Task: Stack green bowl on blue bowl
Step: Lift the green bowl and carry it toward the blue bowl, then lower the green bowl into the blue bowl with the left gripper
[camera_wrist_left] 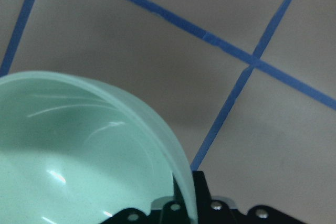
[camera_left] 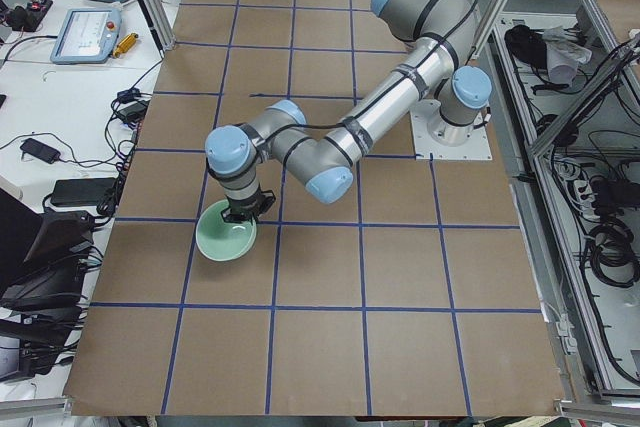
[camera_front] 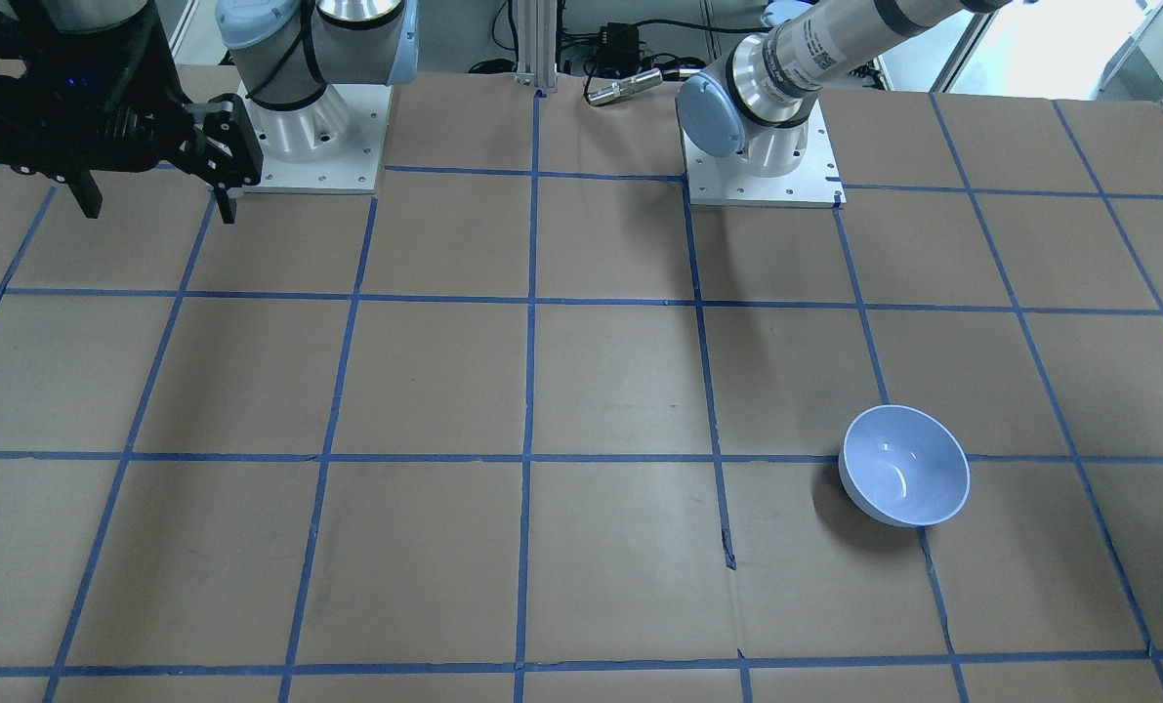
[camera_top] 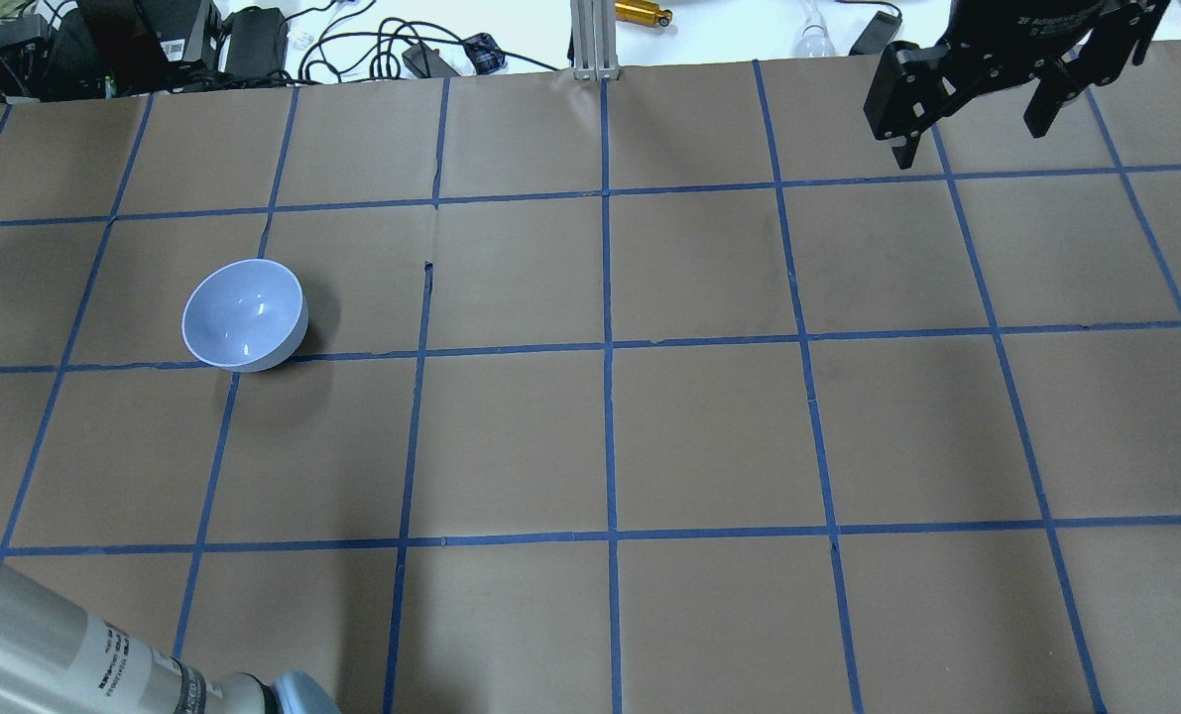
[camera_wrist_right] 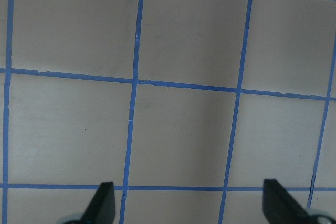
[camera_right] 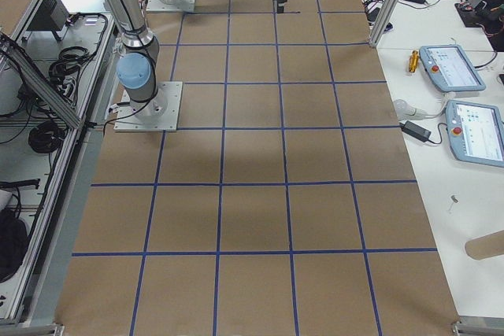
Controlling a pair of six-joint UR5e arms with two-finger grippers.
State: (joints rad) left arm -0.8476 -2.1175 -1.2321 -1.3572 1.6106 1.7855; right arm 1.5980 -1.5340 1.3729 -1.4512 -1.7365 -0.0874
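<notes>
Two bowls: one green bowl (camera_left: 226, 238) on the left and one blue bowl (camera_front: 905, 467), also left of centre.

Two robot arms: the left arm (camera_left: 400, 97) and the right arm (camera_right: 135, 75). Each stands on its own white mount, so there are two: the left base plate (camera_front: 815, 187) and the right base plate (camera_front: 366, 161).

Two grippers, the left gripper (camera_left: 240, 215) and the right gripper (camera_top: 969, 137), each with two fingers.

One table (camera_top: 709, 436), papered brown with a blue tape grid.

Two teach pendants, the nearer pendant (camera_right: 475, 133) and the farther pendant (camera_right: 450, 66), on the far bench.
</notes>
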